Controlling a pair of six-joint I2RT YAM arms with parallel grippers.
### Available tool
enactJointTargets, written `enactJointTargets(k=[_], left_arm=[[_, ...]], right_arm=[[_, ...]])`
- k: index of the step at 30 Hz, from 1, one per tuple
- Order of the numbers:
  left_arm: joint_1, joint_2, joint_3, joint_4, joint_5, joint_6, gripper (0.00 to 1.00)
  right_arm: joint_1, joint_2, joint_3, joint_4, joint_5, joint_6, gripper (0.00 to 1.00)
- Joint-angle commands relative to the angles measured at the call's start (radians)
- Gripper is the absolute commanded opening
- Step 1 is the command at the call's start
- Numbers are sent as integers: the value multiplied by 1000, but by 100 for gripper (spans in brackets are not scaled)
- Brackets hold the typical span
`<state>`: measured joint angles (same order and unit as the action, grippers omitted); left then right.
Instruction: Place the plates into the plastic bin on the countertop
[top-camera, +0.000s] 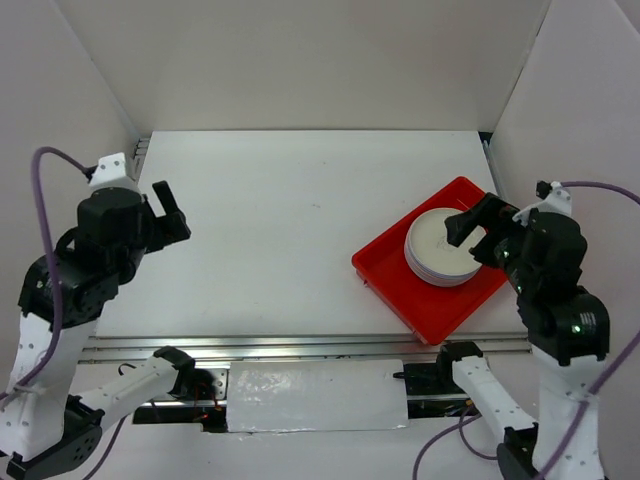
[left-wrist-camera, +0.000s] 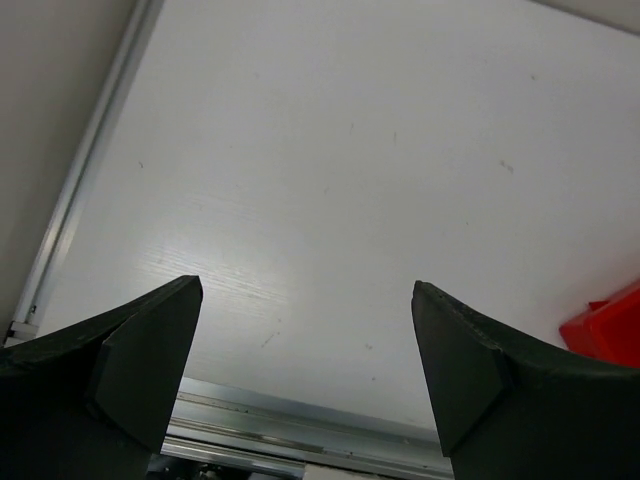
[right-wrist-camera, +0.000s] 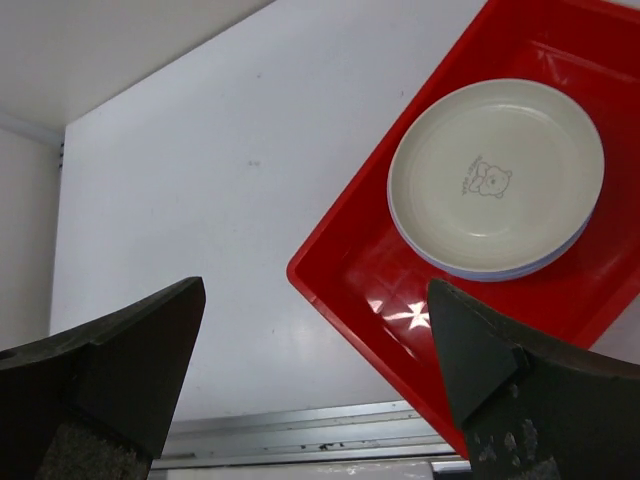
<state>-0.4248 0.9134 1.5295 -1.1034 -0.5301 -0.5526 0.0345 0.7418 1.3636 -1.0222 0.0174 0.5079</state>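
1. The right fingers (right-wrist-camera: 120, 370) stand wide apart with nothing between them, filling the bottom corners of the wrist view. In the top view the right gripper (top-camera: 478, 238) hangs over the right edge of the stack.
2. The left fingers (left-wrist-camera: 130, 350) are spread just as wide and are equally empty. The left gripper (top-camera: 170, 212) sits at the left of the top view, well apart from the task's things.
3. The plates (right-wrist-camera: 495, 180) lie in one neat stack. A cream one is on top with a small bear mark at its centre, and a bluish rim shows just beneath it. How many lie under it cannot be told.
4. The stack rests inside the bin (top-camera: 400, 285), toward its upper corner in the top view. The bin lies skewed, right of centre in that view.
5. The countertop (top-camera: 290, 220) shows no plate outside the bin in any view. The placing therefore looks done, and the step in hand is probably to draw the right gripper clear.
6. To do that well:
   - Move sideways at once, since the fingers are already well above the bin's rim.
   - Leave the fingers spread so that no pad catches the top plate's lip.
   - Avoid touching the bin, which looks light and glossy, so a nudge would likely slide it or shift the stack.
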Motion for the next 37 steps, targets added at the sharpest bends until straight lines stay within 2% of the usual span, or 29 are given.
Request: enactJointTargets(k=[1, 5, 9, 15, 20, 28, 37], left_arm=[[8, -10, 102, -107, -134, -12, 99], [8, -77, 129, -157, -131, -55, 99], [9, -156, 106, -190, -99, -53, 99], [24, -272, 17, -243, 14, -49, 99], [27, -401, -35, -242, 27, -58, 99], [29, -481, -45, -259, 32, -75, 99], [29, -504, -26, -242, 10, -67, 99]], right_arm=[[134, -34, 127, -228, 220, -72, 100], [206, -80, 325, -358, 227, -74, 100], [283, -139, 391, -387, 204, -80, 100], [369, -266, 315, -409, 223, -68, 100], [425, -350, 284, -420, 259, -68, 100], [433, -363, 288, -421, 253, -71, 100], [427, -340, 292, -421, 225, -71, 100]])
